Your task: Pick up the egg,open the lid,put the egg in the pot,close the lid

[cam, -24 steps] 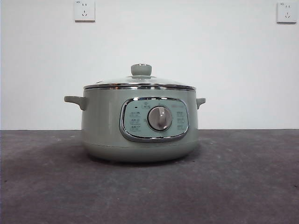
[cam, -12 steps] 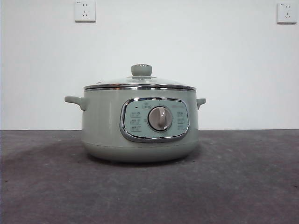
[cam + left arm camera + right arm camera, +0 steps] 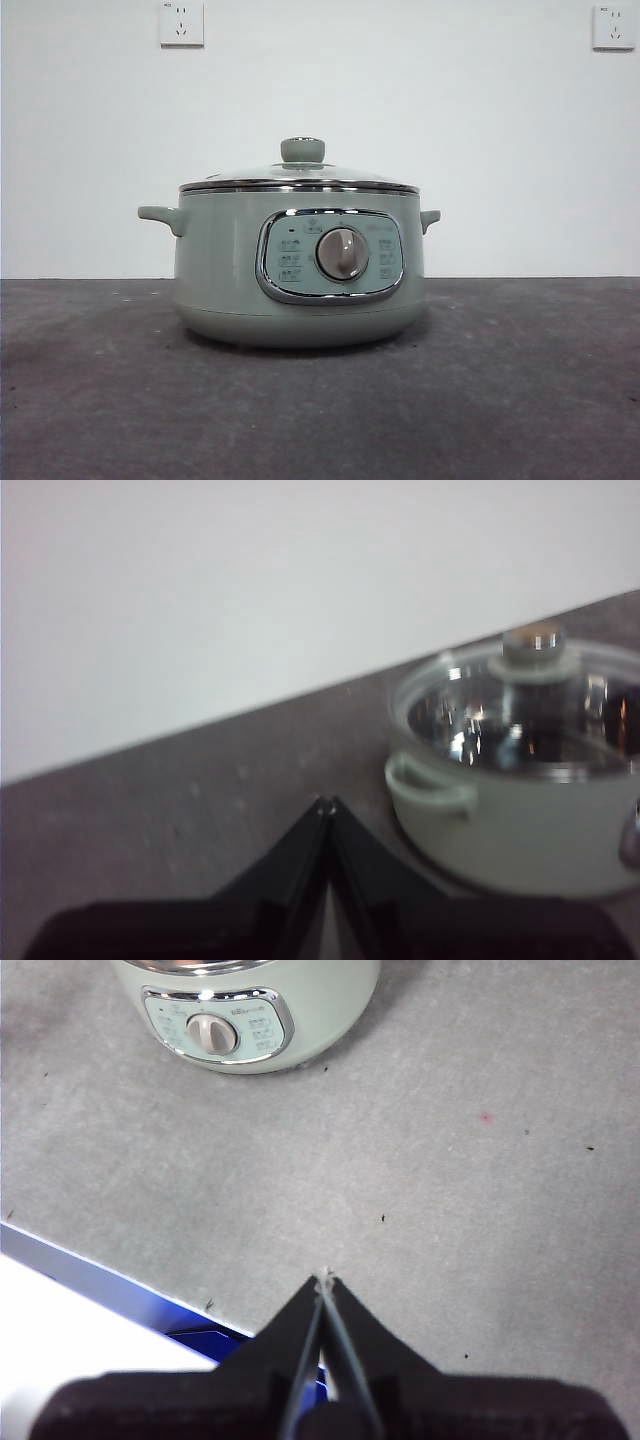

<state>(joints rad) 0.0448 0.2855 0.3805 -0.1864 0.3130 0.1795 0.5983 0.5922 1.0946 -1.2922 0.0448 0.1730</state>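
On the dark table (image 3: 90, 400), mid-frame in the front view, pot (image 3: 225, 270) sits alone, lid (image 3: 300, 177) on, seated flat on the rim. Egg not visible in any view; can't say where it is.

Left to right on the pot: small side handle (image 3: 162, 217), sage-green body, chrome-framed control panel (image 3: 290, 258) with silver dial (image 3: 342, 253), second handle (image 3: 430, 217). Lid is clear domed glass, shiny metal rim, pale-green knob (image 3: 302, 150) on top.

Handling, as judgement: lid is rigid, glass, breakable, likely slick on the dome, so take it by the knob, lift straight up. Pot looks heavy and stable and shouldn't shift. Egg would be light, fragile, smooth, so a gentle pinch across its short axis.

Left gripper (image 3: 326, 805): jaws together, nothing held, beside the pot on its handle side, near, not touching. Right gripper (image 3: 323, 1281): jaws together, empty, over bare table near its front edge, well apart from the pot. Neither shows in the front view.
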